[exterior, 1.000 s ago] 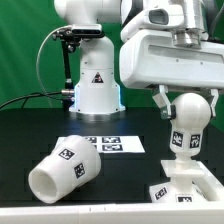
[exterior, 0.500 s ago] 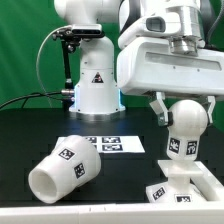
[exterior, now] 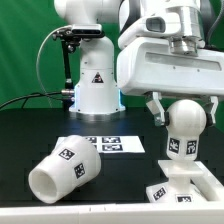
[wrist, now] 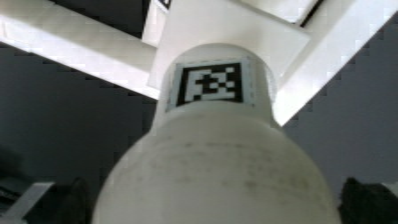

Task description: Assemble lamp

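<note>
The white bulb (exterior: 186, 128) stands upright with its stem in the blocky square base (exterior: 186, 184) at the exterior view's lower right. My gripper (exterior: 187, 112) straddles the bulb's round head; its fingers (exterior: 156, 108) stand a little off each side, open. In the wrist view the bulb (wrist: 210, 150) fills the picture with its tag facing the camera. The dark fingertips (wrist: 32, 200) sit at the edges, apart from the bulb, and the gripper (wrist: 205, 202) is centred on it. The tapered shade (exterior: 62, 168) lies on its side at the lower left.
The marker board (exterior: 112, 145) lies flat on the black table between shade and base. The white robot pedestal (exterior: 95, 88) with a triangle sticker stands behind it, with a black cable at its left. A green backdrop closes the back.
The bulb has sunk slightly onto the base. The fingers have spread away from the bulb's head. The fingers have opened wider over the last half second.
</note>
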`<state>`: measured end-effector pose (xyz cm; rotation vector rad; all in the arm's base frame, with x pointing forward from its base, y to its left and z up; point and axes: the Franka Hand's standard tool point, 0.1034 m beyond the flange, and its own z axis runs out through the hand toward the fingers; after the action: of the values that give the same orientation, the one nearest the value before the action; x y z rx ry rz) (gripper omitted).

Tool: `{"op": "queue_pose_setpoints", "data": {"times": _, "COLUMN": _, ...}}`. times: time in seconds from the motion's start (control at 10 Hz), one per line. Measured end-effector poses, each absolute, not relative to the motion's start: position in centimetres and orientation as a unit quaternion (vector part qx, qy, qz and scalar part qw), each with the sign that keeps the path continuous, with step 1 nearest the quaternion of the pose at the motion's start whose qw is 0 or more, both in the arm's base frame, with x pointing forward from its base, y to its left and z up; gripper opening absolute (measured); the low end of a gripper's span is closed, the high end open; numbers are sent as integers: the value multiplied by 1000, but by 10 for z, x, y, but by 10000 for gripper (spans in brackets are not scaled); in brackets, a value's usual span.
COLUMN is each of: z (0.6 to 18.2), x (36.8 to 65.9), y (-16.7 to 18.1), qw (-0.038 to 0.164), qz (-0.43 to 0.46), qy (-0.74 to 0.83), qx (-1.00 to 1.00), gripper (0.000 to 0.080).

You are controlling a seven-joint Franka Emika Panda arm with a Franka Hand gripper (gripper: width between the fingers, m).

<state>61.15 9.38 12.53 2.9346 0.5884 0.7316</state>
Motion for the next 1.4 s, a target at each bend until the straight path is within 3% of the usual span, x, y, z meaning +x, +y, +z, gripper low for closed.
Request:
{"op": "queue_pose_setpoints", "data": {"times": 0.3, "z": 140, "x": 621, "y": 81, "qw": 13, "qz": 170, "qy": 144, "qx": 975, "gripper": 698}}
{"op": "queue_pose_setpoints", "data": {"times": 0.7, "z": 133, "x": 617, "y": 92, "qw": -5, "qz": 32, "qy": 95, "qx": 995, "gripper": 698}}
{"op": "queue_pose_setpoints", "data": {"times": 1.2, "z": 126, "x": 620, "y": 86, "qw": -3, "qz": 46, "qy": 92, "qx": 995, "gripper": 698}}
{"op": "queue_pose_setpoints", "data": {"times": 1.3, "z": 126, "x": 620, "y": 86, "qw": -3, "qz": 46, "qy": 92, "qx": 995, "gripper": 574}}
{"op": "queue_pose_setpoints", "data": {"times": 1.4, "z": 126, "x": 620, "y": 86, "qw": -3, "qz": 46, "qy": 88, "qx": 995, "gripper": 574}}
